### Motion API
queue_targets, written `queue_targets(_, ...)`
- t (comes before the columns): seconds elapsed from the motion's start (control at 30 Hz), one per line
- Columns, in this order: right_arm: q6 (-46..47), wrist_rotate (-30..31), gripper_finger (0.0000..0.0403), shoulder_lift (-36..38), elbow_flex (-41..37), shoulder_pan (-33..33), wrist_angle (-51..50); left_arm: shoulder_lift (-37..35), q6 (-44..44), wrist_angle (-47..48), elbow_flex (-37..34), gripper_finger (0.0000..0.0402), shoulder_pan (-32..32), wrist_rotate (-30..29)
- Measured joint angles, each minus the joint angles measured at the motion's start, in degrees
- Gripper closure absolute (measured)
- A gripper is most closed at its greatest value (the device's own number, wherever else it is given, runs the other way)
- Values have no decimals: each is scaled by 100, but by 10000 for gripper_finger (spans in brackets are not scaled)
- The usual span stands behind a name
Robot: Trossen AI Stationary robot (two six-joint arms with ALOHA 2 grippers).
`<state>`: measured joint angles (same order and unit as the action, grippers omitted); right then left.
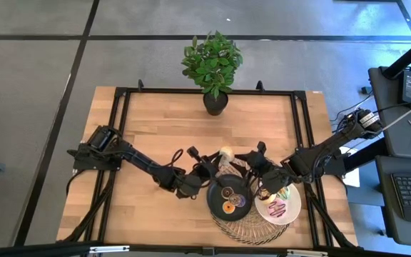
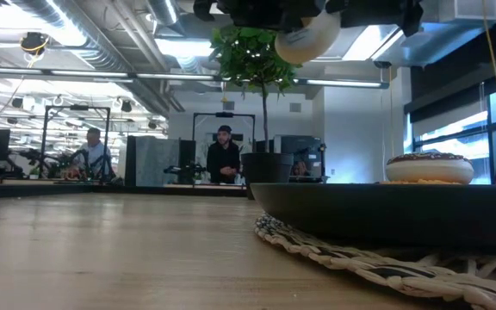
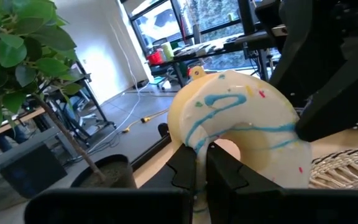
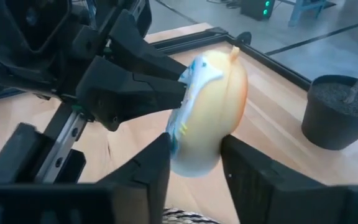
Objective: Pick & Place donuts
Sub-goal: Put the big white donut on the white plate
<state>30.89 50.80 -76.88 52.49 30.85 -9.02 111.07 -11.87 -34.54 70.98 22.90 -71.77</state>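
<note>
Both claws meet on one white-iced donut (image 3: 238, 127) held above the tabletop (image 1: 155, 128) just past the black plate (image 1: 216, 203): left claw (image 3: 201, 165) clenched on it, right claw (image 4: 194, 155) straddling it with fingers spread either side.

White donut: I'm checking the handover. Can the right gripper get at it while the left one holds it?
Probably yes. The left gripper pinches the white donut by one side of its ring, up off the table, and the right gripper has its open fingers straddling the other side, with nothing between.
</note>
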Motion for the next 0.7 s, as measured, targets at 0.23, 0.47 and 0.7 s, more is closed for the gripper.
queue_targets(0.23,-15,14,233,0,0,0,9,0,15,0,0,389,57,3)
queue_targets(0.47,-201,12,311,0,0,0,9,0,15,0,0,377,65,-2)
queue_targets(0.7,-477,7,390,0,0,2,-19,0,15,0,0,360,80,-13)
